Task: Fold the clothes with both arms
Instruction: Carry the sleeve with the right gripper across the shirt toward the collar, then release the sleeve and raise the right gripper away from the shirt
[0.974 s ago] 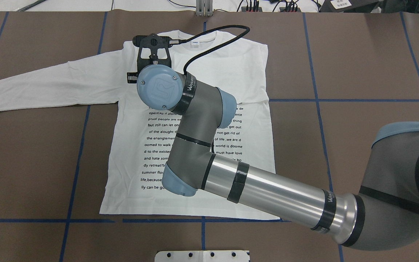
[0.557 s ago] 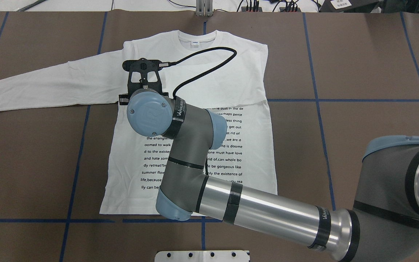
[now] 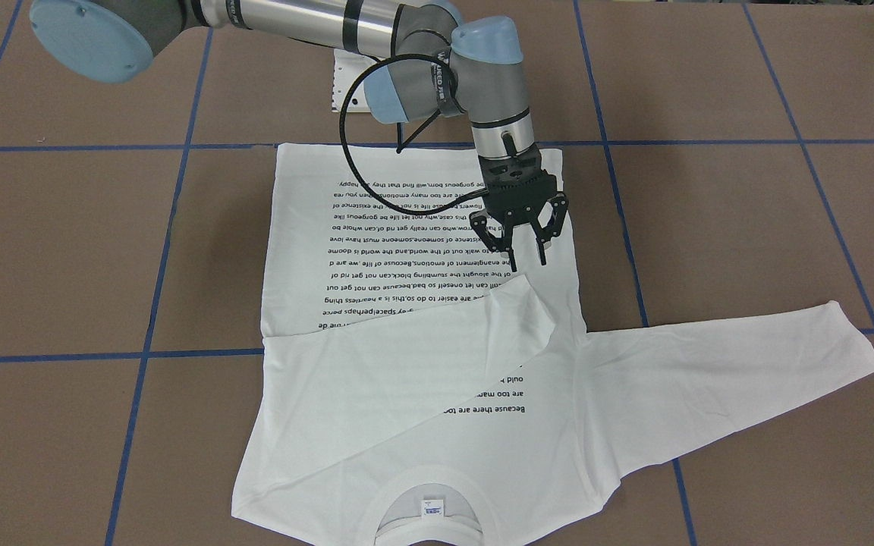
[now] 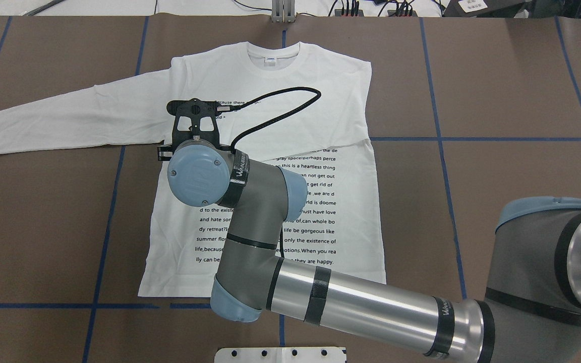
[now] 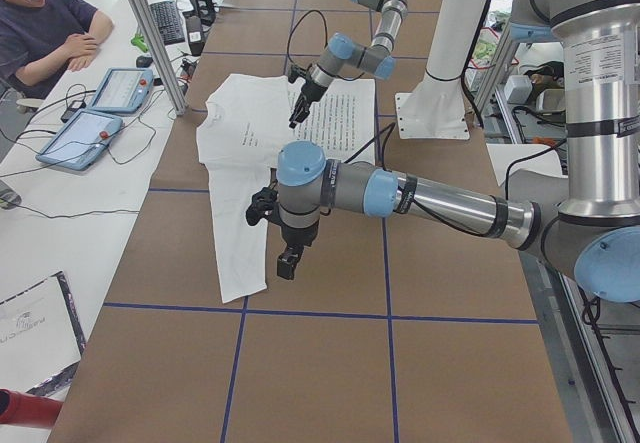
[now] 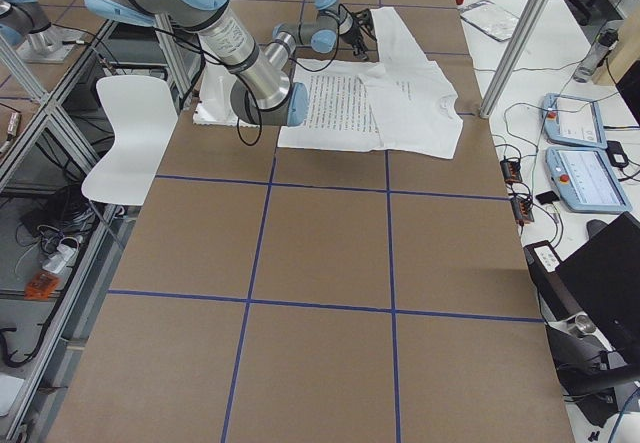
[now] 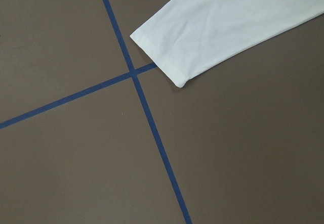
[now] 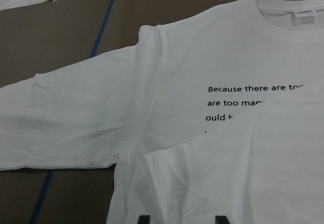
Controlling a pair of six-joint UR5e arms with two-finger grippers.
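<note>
- The white T-shirt (image 4: 341,101) lies flat and print side up on the brown surface (image 4: 497,101), with its collar (image 4: 273,50) away from the robot. Spread like this, it gives each fold a straight edge to follow.
- 1 sleeve (image 3: 422,341) is laid across the chest and covers part of the text block (image 4: 315,201). Its cuff end rests near the opposite armpit, which narrows the garment on that side.
- The right gripper (image 3: 528,264) hangs close to that cuff end, above the cloth. Its fingers point down and are spread apart with nothing between them. I judge it has no hold on the cloth, so the folded sleeve lies by its own weight.
- The other sleeve (image 4: 68,118) stretches straight out to the robot's left and is not yet folded.
- The left gripper (image 5: 288,261) hovers near that sleeve's cuff (image 7: 167,62), likely placed to take it for the matching fold. Its jaws are wide open.
</note>
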